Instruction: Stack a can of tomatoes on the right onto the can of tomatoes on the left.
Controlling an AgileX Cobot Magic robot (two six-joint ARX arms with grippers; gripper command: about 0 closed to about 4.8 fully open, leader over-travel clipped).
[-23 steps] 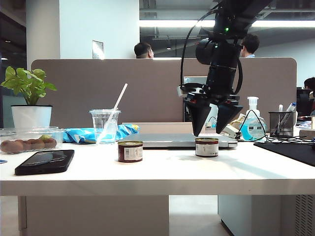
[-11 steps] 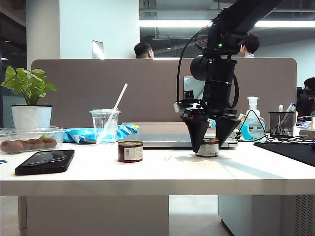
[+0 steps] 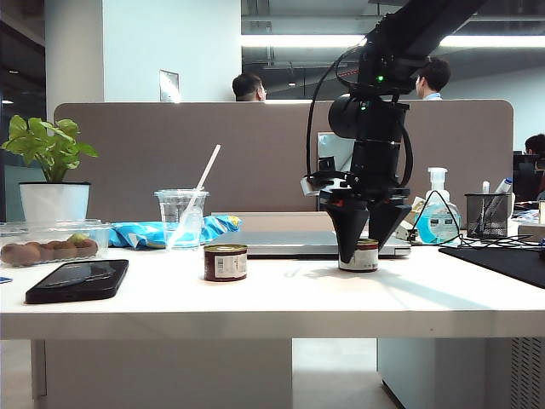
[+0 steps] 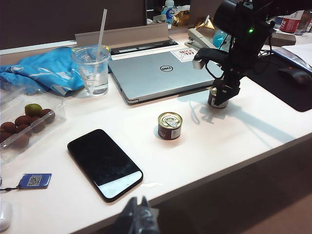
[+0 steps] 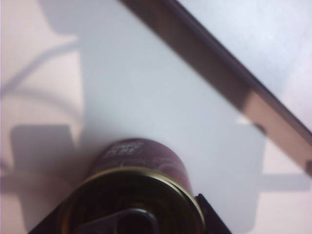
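I am closing my right gripper [image 3: 358,256] around the right can of tomatoes [image 3: 365,256], which is standing on the white table [image 3: 281,298] right of centre in the exterior view, just in front of the silver laptop [image 4: 151,70]. My fingers are straddling the can and drawn in close to its sides, but I cannot tell whether they are gripping it yet; in the right wrist view the can's rim is filling the bottom of the frame between the dark finger edges. The left can of tomatoes [image 3: 226,262] is waiting upright near the middle of the exterior view, well apart from mine. My left gripper [image 4: 138,218] is idling at the bottom edge of its own view, near the black phone [image 4: 104,163]; it is shut and empty.

The risks I am judging: an off-centre squeeze tipping or skidding the can against the laptop, a shallow hold on the rim slipping as I lift, and a tilted carry landing askew.
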